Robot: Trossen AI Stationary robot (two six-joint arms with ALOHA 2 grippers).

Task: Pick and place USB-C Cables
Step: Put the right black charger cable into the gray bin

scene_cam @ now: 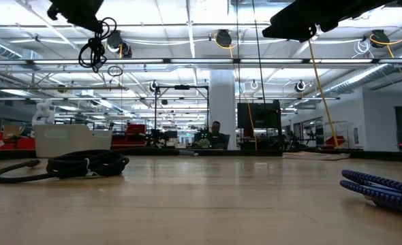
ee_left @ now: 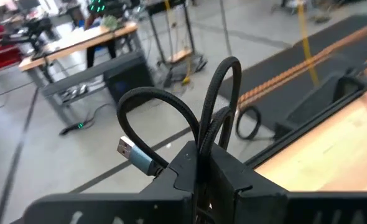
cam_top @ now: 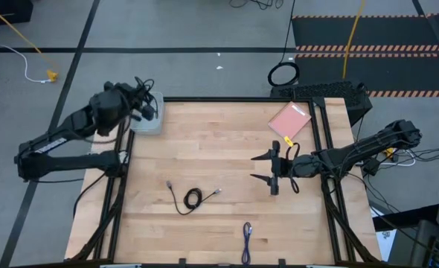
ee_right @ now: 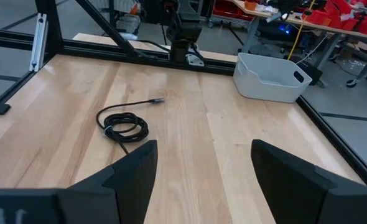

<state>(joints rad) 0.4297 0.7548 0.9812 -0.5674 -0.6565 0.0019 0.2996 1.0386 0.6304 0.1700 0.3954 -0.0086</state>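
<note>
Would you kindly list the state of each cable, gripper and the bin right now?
Left gripper: shut on a black cable, held over the bin.
Right gripper: open, empty, above the table.
Coiled black cable: lying on the table.
Blue cable: lying at the table's edge.
Bin: upright, contents hidden.

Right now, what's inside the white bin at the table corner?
The right wrist view shows only the white bin outer wall; its inside is hidden. The left gripper holds a black cable above it.
</note>
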